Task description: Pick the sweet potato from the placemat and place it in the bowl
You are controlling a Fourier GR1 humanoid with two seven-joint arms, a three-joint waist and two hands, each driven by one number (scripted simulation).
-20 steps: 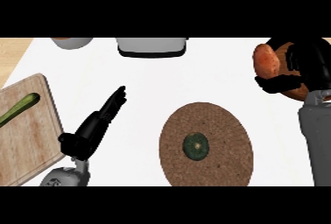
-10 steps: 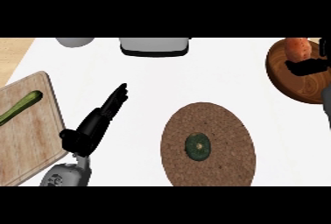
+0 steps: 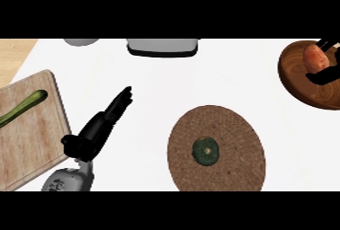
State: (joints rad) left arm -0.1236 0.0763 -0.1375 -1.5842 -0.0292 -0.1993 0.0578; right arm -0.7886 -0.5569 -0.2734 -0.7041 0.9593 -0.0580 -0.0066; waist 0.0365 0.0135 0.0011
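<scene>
a kitchen: a white counter [image 3: 166, 81] carries a round woven mat [image 3: 232, 130], with a wooden cutting board [image 3: 33, 143] bearing a green vegetable [image 3: 23, 108] left of the mat and a wooden bowl [image 3: 293, 77] up-right of it.

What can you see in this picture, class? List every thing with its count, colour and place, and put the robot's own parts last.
counter: one, white, fills most of the view
bowl: one, brown wood, upper right edge
sweet potato: one, orange, over the bowl
placemat: one, brown, round, lower centre-right
round vegetable: one, dark green, middle of the placemat
cutting board: one, light wood, left edge
long vegetable: one, green, on the cutting board
boxy object: one, grey, top centre
rounded object: one, grey, top left
left hand: one, black, fingers straight, between cutting board and placemat
right hand: one, black, curled round the sweet potato
</scene>
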